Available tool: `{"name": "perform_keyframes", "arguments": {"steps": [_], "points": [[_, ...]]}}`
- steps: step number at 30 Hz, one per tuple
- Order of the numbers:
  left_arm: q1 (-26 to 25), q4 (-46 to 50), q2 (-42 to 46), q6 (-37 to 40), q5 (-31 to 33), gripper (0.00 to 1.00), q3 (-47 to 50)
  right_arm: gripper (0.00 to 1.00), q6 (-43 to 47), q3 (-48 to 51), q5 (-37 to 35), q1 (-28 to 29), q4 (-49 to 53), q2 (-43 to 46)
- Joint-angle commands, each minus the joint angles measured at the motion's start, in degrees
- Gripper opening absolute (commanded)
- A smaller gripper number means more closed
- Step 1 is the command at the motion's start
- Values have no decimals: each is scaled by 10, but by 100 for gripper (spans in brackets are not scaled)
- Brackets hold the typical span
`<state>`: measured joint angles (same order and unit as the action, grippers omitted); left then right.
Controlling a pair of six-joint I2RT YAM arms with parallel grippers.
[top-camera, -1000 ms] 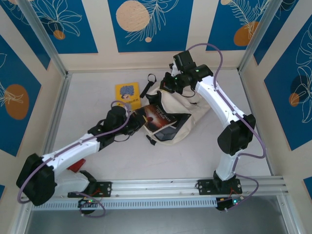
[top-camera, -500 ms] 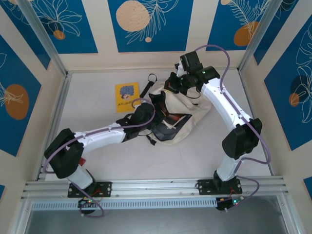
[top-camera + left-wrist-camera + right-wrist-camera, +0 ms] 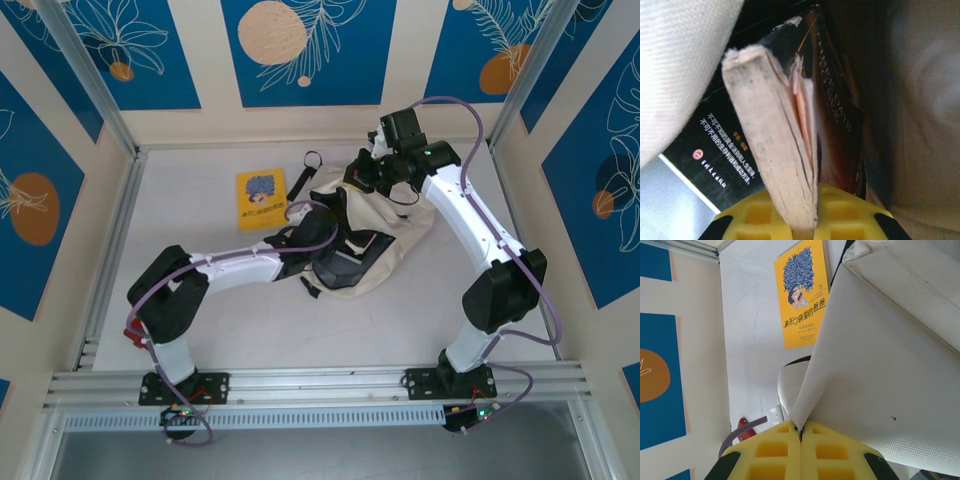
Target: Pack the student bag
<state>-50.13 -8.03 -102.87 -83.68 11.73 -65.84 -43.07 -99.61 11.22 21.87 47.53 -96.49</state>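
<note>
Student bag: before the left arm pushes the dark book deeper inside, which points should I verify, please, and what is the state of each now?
1. Right gripper shut on the edge of the student bag: ok.
2. Left gripper shut on the dark book: ok.
3. Bag fabric on both sides of the book, mouth held open: ok.
4. Book closed flat: not ok, its cover gapes away from the pages.
5. Free room deeper in the bag: cannot tell, it is dark there.
6. Yellow book lying on the table, apart from the bag: ok.
</note>
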Motion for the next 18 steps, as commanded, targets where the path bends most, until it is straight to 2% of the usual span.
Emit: {"name": "perform_keyframes", "arguments": {"steps": [1,5,9,15,18], "points": [[-7,5,-27,-23,40,11,-31,0,-8,6,28,-3,-25,29],[-17,12,-39,-5,42,32,-53,0,-14,17,22,-5,-27,33],[-19,19,-11,-10,48,50,-24,0,-15,32,16,-12,-29,43],[-22,48,50,-21,27,67,17,0,-21,49,13,-17,-39,48],[-24,66,85,-28,20,71,43,0,-22,50,12,-18,-38,46]]}}
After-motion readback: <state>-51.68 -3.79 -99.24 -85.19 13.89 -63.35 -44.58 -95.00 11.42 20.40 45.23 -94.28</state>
